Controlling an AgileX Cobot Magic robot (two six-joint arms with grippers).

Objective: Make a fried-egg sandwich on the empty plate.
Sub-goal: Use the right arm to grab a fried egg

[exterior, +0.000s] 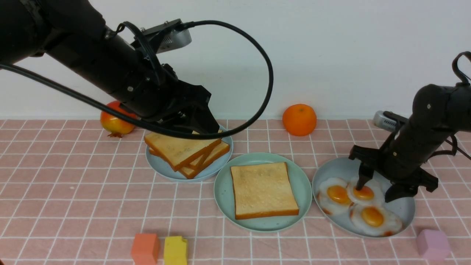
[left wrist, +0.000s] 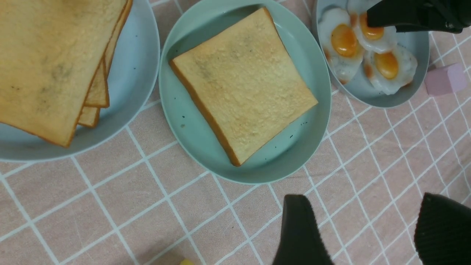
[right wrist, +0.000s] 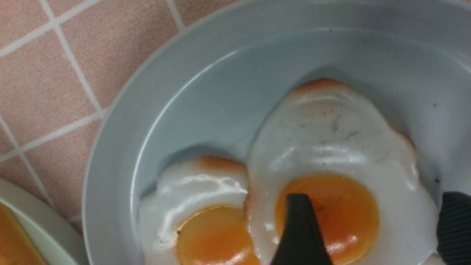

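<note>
One toast slice lies flat on the mint-green plate in the middle. Behind it on the left, more toast slices are stacked on a pale blue plate. My left gripper hangs open over the back of that stack, with nothing between its fingers. On the right, three fried eggs sit on a blue-grey plate. My right gripper is open and down on the rear egg, one finger on its yolk and the other at its outer edge.
An orange and a red-yellow fruit sit by the back wall. Near the front edge of the pink checked cloth are an orange block, a yellow block and a pink block. The left arm's cable loops above the stacked toast.
</note>
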